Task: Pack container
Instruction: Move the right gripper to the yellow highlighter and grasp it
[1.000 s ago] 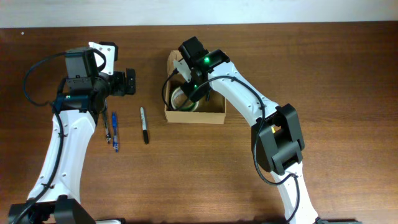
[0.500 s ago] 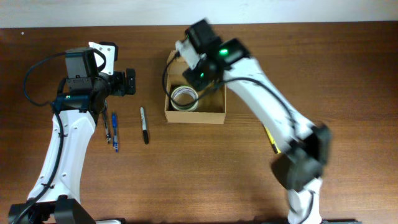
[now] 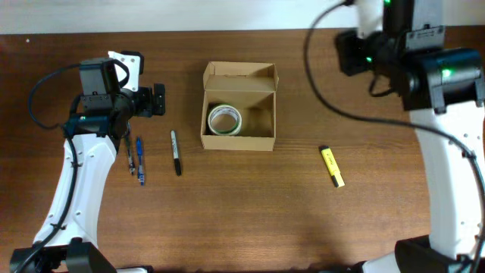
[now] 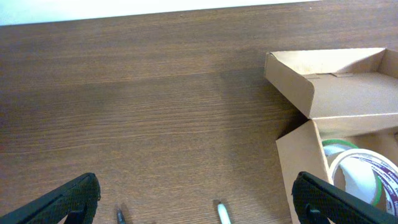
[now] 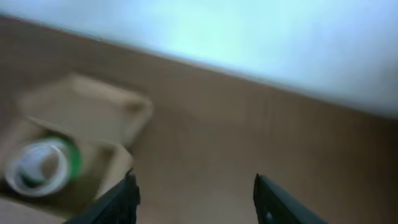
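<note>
The tan cardboard container (image 3: 261, 140) stands open at mid table, its flap lid (image 3: 239, 73) folded back. A tape roll (image 3: 225, 119) lies inside at its left; it also shows in the left wrist view (image 4: 360, 174) and, blurred, in the right wrist view (image 5: 42, 163). My left gripper (image 3: 158, 99) is open and empty, left of the container, above the pens. My right gripper (image 3: 345, 53) is open and empty, high at the back right, away from the container (image 5: 93, 112).
A black marker (image 3: 176, 152) and a blue pen (image 3: 140, 160) with a dark pen beside it lie left of the container. A yellow highlighter (image 3: 331, 166) lies to its right. The table's far edge runs along the top.
My right arm has swung out of the container, up and far to the right, leaving the tape roll inside. The left arm has not moved.
</note>
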Controlling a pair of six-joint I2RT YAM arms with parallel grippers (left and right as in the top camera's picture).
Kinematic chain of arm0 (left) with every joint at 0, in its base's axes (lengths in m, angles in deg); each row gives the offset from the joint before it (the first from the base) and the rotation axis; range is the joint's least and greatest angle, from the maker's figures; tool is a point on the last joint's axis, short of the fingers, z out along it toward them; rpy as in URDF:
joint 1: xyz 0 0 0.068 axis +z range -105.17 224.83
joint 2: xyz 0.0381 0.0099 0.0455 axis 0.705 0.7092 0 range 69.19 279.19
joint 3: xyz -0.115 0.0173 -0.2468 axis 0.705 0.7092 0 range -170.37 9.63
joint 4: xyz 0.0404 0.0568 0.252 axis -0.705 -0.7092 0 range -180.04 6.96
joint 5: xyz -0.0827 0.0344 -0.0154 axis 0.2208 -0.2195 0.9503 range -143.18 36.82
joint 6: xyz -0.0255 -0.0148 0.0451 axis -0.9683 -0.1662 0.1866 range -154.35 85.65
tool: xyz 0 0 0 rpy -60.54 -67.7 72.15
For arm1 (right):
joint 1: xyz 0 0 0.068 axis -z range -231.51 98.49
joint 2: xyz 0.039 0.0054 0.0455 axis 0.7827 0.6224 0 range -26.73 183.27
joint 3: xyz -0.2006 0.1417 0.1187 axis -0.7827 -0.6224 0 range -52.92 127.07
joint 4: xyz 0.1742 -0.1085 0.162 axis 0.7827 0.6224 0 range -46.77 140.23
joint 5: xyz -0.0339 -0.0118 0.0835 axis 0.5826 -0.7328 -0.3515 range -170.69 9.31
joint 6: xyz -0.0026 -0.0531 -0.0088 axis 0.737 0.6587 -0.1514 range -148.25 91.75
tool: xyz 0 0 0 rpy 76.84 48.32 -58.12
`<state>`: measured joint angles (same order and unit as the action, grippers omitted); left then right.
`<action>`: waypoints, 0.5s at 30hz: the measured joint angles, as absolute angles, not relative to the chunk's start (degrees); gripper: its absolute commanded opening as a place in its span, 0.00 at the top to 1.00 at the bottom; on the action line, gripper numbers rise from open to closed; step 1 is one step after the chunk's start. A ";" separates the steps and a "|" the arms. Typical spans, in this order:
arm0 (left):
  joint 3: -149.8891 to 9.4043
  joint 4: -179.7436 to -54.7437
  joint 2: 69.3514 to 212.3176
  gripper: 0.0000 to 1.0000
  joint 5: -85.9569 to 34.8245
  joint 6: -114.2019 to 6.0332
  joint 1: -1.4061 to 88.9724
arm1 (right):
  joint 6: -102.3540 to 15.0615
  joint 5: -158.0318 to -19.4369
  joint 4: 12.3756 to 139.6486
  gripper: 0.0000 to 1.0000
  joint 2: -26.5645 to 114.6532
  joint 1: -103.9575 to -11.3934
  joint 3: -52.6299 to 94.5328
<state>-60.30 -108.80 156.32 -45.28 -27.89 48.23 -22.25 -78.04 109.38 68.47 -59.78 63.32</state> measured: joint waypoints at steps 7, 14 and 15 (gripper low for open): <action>-60.30 -108.80 156.30 0.01 -45.28 -27.89 48.23 | -25.88 -79.87 111.80 0.34 70.24 -57.14 41.97; -60.30 -108.77 156.32 0.01 -45.28 -27.89 48.23 | -28.02 -80.79 110.36 0.34 70.37 -57.14 26.12; -60.30 -108.82 156.32 0.01 -45.28 -27.89 48.23 | -28.13 -80.88 109.35 0.34 70.37 -57.14 24.24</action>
<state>-60.30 -108.82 156.32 -45.28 -27.89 48.23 -28.13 -80.88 109.35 70.37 -57.14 24.24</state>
